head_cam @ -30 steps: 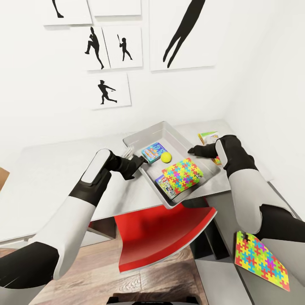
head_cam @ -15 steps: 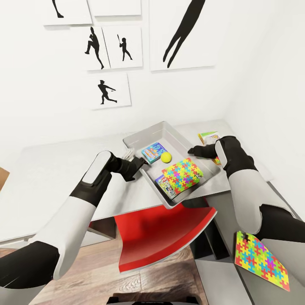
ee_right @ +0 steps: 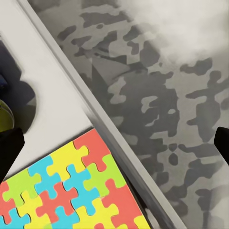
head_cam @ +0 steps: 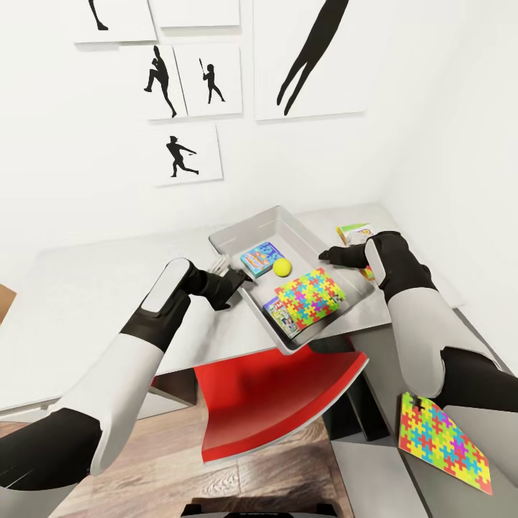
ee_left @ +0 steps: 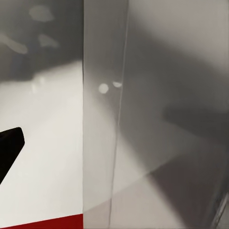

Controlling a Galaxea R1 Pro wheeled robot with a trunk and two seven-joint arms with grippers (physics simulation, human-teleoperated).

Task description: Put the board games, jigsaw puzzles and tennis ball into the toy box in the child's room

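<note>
Bright, even render; soft shadows under toy box [head_cam: 288,234]; wide-angle edge distortion; left wrist view blurry.

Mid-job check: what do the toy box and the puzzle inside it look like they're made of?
The toy box looks like moulded plastic or thin metal: uniform grey, smooth sloping walls with soft highlights; the render leaves it open. The jigsaw puzzle inside looks like thin matte card or foam: flat interlocking pieces in solid bright colours, no gloss.
</note>
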